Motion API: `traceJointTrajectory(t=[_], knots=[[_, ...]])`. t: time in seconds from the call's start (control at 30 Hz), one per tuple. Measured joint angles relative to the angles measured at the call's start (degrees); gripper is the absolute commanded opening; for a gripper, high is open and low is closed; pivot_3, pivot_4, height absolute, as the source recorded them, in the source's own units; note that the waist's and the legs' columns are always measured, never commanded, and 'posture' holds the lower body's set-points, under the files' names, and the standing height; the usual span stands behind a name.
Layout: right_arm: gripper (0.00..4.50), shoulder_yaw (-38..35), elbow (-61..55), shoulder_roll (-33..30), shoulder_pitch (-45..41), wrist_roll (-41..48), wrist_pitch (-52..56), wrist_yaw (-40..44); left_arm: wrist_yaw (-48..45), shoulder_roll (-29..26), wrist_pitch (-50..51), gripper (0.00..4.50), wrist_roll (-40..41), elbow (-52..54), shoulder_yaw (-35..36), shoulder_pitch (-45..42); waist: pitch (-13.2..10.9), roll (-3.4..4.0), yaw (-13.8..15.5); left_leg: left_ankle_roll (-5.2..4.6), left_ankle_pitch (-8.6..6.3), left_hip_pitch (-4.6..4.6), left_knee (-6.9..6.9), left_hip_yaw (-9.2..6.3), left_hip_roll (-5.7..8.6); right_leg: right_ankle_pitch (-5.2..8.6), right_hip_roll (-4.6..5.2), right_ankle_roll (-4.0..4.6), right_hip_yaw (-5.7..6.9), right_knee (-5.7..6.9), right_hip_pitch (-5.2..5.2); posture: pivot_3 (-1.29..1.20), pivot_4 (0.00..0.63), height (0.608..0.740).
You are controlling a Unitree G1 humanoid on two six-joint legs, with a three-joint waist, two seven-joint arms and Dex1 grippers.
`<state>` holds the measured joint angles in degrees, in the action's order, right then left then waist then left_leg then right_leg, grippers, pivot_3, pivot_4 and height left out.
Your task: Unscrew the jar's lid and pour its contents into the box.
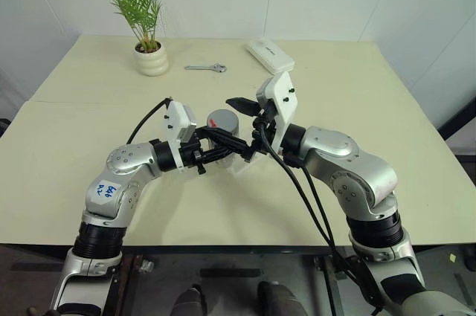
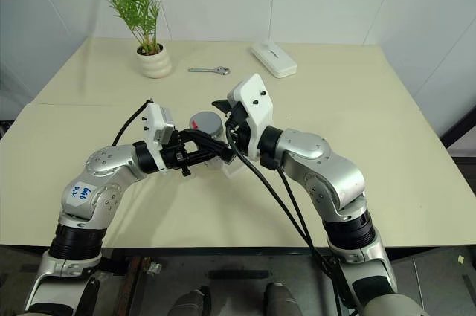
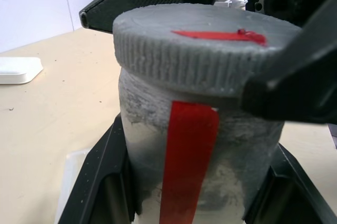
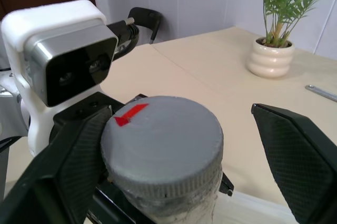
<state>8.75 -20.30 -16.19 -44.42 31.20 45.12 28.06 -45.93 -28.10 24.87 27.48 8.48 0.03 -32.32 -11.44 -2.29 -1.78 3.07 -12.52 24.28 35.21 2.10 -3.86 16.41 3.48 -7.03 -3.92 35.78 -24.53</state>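
Two hands meet above the desk [image 1: 372,108]: left hand [image 1: 223,151] clenched on the jar [image 3: 200,145], right hand [image 4: 179,145] spread, straddling the lid [image 4: 163,145]. An uneven closing could tilt the jar loose.

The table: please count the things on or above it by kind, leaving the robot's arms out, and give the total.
Jars, with the lid on: 1, the jar
Clear boxes: 1, the box
Potted plants: 1, the plant
Wrenches: 1, the wrench
White cases: 1, the case
Total: 5
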Motion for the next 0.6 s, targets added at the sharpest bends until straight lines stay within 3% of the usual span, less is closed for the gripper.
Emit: traceJointTrajectory(t=[0.1,0.3,0.47,0.53,0.6], knots=[[2.62,0.49,-0.39,-0.26,0.09,0.25,0.02,1.11,0.02,0.01,-0.02,1.93,-0.02,-0.01,0.0,0.0,0.0,0.0,0.05,0.0,0.0,0.0,0.0,0.0,0.0,0.0,0.0,0.0,0.0,0.0,0.0,0.0,0.15,0.74],[2.57,0.54,-0.46,-0.44,0.08,0.26,0.01,1.32,-0.57,-0.17,-0.13,1.93,-0.18,-0.05,-0.01,-0.02,0.0,0.0,0.01,0.0,0.0,0.0,0.0,0.0,0.0,0.0,0.0,0.0,0.0,0.01,0.0,0.0,0.15,0.74],[2.57,0.36,-0.4,-1.29,0.0,2.25,0.02,4.31,-7.99,-3.59,-0.69,1.93,0.54,-2.2,-0.07,-1.78,0.0,0.0,0.05,0.0,0.0,-0.01,0.01,0.0,0.0,0.01,-0.01,0.01,0.0,0.02,-0.01,0.0,0.15,0.74],[2.57,0.0,-0.32,-2.47,0.08,3.23,-0.19,6.59,-10.8,-3.62,-1.05,1.93,0.91,-3.43,-0.23,-2.52,0.0,0.0,0.09,0.0,0.0,0.0,0.02,0.01,0.0,0.01,0.0,0.01,0.0,0.0,0.0,0.0,0.15,0.74],[2.57,-0.2,-0.35,-6.68,1.0,5.23,-2.09,14.25,-17.85,-4.27,-2.79,1.93,1.53,-6.31,-2.46,-4.31,0.0,0.0,0.37,0.0,0.0,0.01,0.02,0.0,0.01,0.02,-0.01,-0.01,0.02,-0.05,0.04,0.0,0.15,0.74]])
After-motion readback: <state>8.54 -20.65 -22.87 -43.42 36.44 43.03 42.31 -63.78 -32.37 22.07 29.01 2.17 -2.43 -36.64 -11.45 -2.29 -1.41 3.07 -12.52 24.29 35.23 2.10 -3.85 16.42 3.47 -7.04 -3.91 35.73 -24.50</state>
